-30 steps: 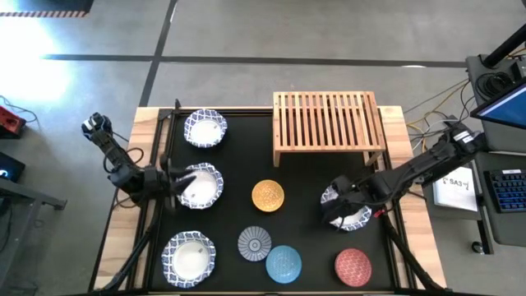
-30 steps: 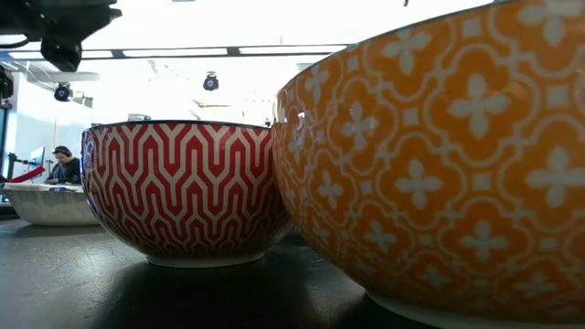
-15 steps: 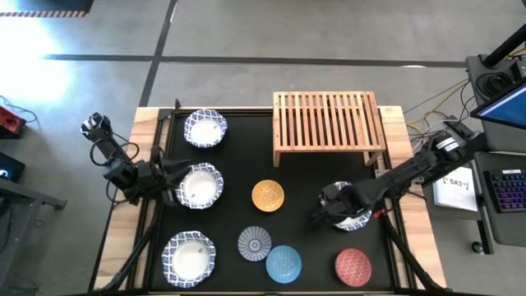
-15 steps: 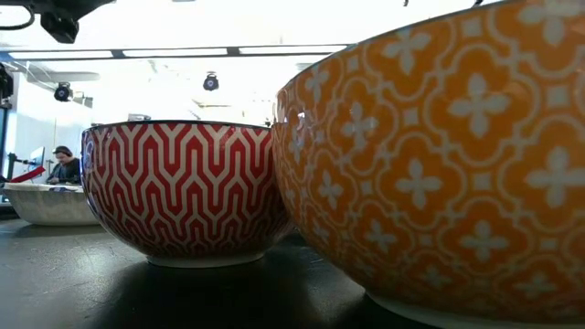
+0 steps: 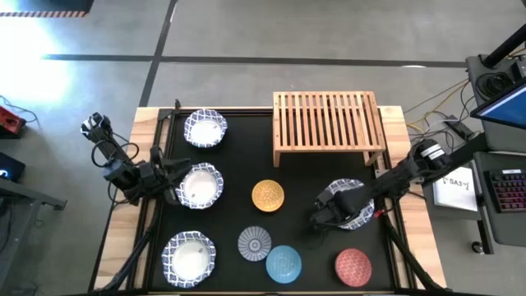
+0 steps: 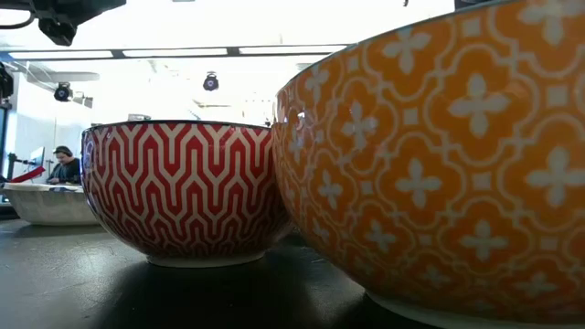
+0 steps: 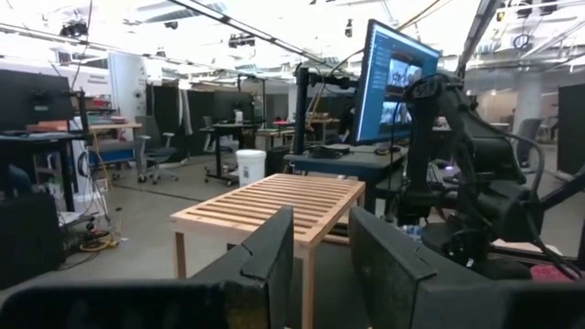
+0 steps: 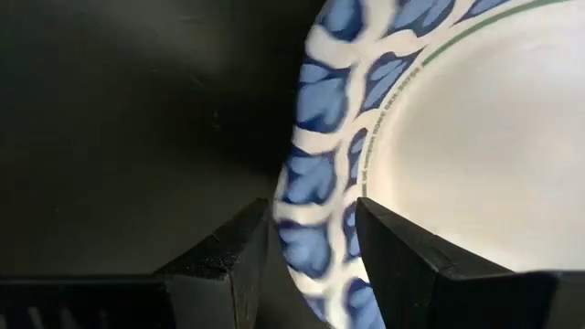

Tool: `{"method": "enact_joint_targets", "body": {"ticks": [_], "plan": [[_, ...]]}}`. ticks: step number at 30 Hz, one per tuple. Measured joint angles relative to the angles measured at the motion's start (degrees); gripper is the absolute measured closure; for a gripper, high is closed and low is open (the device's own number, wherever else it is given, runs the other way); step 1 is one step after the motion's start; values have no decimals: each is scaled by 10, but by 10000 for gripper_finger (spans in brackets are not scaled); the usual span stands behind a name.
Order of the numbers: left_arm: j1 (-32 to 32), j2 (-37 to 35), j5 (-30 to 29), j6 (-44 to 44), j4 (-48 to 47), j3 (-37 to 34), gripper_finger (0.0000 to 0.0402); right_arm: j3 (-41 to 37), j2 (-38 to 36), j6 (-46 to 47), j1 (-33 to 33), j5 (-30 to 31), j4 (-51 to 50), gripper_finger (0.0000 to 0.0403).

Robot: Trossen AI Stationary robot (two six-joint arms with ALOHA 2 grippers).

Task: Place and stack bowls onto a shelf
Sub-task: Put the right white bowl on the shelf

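Four white bowls with blue rims stand on the black mat: far left (image 5: 205,128), mid left (image 5: 201,185), near left (image 5: 190,256) and right (image 5: 349,201). My right gripper (image 5: 322,215) points down, open, at the right bowl's left rim (image 8: 306,174). One finger (image 8: 228,265) stands outside the rim and the other (image 8: 402,265) inside it. My left gripper (image 5: 171,177) hovers open beside the mid-left bowl, pointing level at the wooden shelf (image 7: 274,206), with nothing between its fingers. The shelf (image 5: 327,123) stands on its legs at the far side.
Small bowls rest on the mat: yellow (image 5: 268,196) in the middle, grey-blue (image 5: 255,243), light blue (image 5: 283,263) and red (image 5: 353,267) along the near side. The low view is filled by the red (image 6: 183,192) and yellow (image 6: 439,174) bowls. A desk with a monitor stands to the right.
My right gripper has moved toward the table's left and near edge and come down, from over the right bowl to its left rim, turning as it went. My left gripper has risen a little beside the mid-left bowl and rolled. The right bowl has shifted slightly toward the right and far side; no other bowl has moved.
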Motion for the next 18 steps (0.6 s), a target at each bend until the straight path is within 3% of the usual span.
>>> {"method": "enact_joint_targets", "body": {"ticks": [18], "plan": [[0, 0, 0, 0, -10, 0, 311, 19, 8, -37, 0, 11, 3, 248]]}}
